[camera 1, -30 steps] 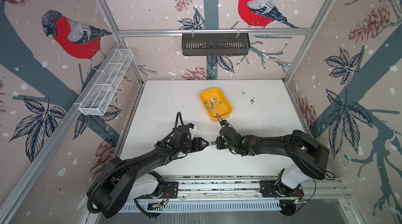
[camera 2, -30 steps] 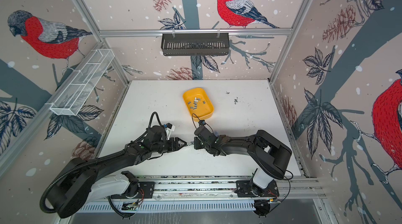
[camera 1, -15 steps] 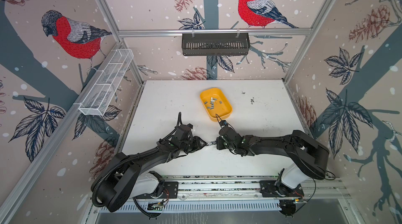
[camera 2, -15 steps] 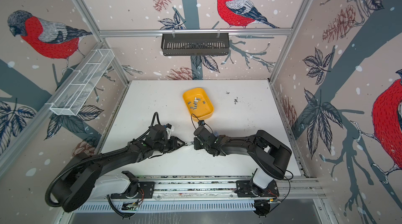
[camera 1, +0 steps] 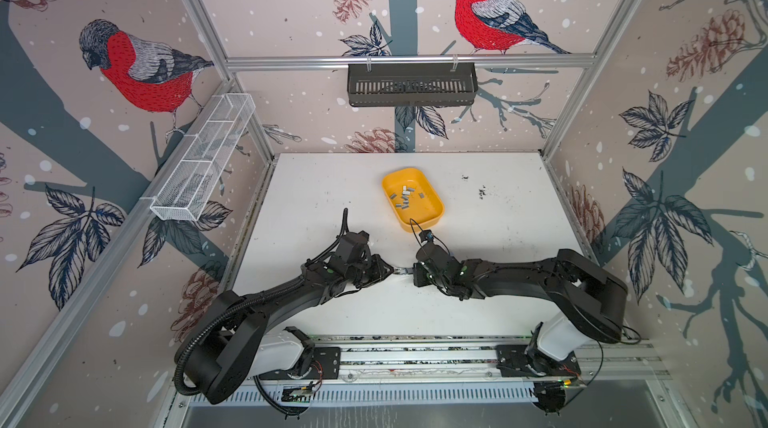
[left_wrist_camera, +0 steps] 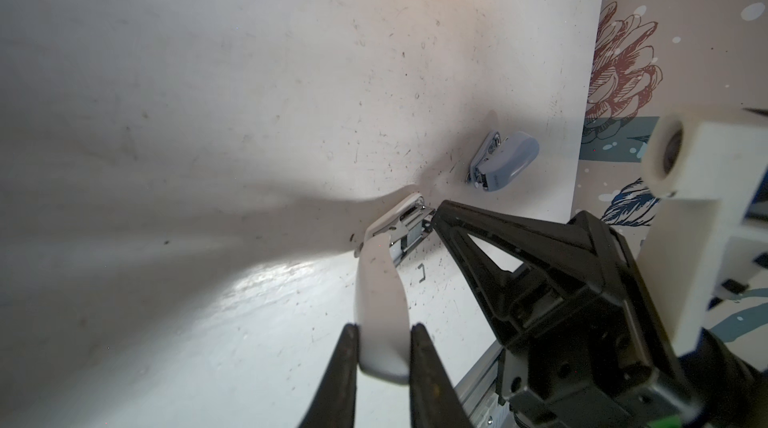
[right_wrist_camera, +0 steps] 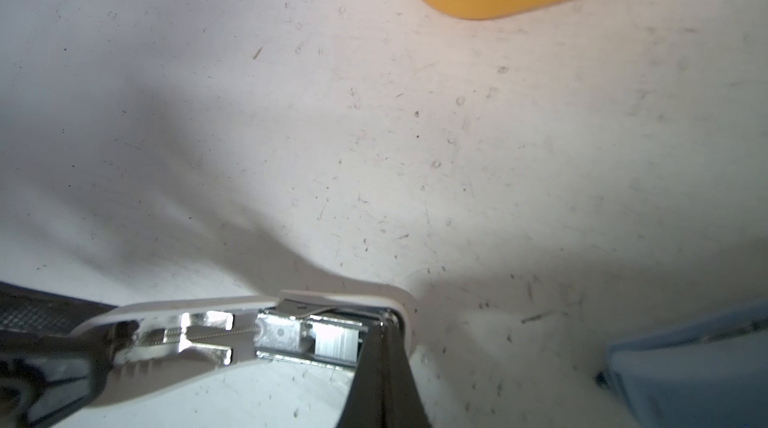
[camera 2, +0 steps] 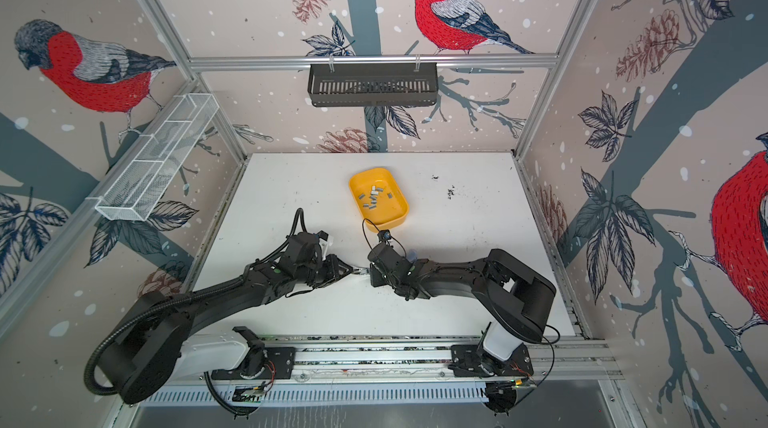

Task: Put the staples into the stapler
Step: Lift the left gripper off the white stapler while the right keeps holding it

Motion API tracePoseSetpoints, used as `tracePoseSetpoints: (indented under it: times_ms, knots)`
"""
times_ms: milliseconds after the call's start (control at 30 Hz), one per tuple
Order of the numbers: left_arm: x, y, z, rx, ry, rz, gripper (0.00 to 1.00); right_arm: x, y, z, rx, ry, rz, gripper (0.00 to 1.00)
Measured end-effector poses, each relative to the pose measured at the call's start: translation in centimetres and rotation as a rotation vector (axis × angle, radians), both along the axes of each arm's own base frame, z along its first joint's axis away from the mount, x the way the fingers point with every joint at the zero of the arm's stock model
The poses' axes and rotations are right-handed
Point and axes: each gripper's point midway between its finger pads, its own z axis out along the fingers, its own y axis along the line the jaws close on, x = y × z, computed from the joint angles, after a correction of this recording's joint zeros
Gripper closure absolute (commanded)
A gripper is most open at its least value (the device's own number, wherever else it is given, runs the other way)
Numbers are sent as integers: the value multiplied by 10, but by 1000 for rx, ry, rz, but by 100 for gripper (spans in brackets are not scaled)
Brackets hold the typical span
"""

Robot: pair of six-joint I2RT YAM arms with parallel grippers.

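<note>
My left gripper [left_wrist_camera: 383, 328] squeezes the back of the open white plastic stapler [left_wrist_camera: 378, 280], at 6 o'clock from the yellow plastic tray [camera 1: 420, 223] of tiny grey metal staples [camera 1: 405, 198]. My right gripper [right_wrist_camera: 381, 334], pinched shut and empty, touches a shiny staple strip [right_wrist_camera: 336, 341] in its track. I think it's seated; next I fold the top down gently.

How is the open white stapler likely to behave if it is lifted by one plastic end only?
It would probably fold at its hinge: the white stapler is opened, its metal channel exposed. The plastic looks smooth and curved, so it might slip from the left gripper. The staple strip in the channel could slide out.
</note>
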Motion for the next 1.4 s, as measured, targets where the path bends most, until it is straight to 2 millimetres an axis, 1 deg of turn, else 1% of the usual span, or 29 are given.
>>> tracePoseSetpoints:
  times_ms: [233, 500, 800, 1033, 1267, 1400]
  knots:
    - [-1, -6, -4, 81, 23, -12, 91, 1, 0, 0, -10, -7, -5, 97]
    - [2, -9, -1, 127, 27, -19, 90, 1, -1, 0, -13, -9, -7, 97]
    - [7, -19, 0, 215, 29, -50, 88, 3, -4, 0, -30, -24, -24, 97]
    - [9, -21, 1, 301, 31, -72, 88, 1, -5, 1, -32, -26, -23, 96]
    - [9, -20, 1, 337, 30, -88, 90, 0, -3, 8, -6, -28, -18, 96]
    - [10, -20, 2, 358, 37, -93, 91, -1, -2, 9, 7, -27, -13, 95]
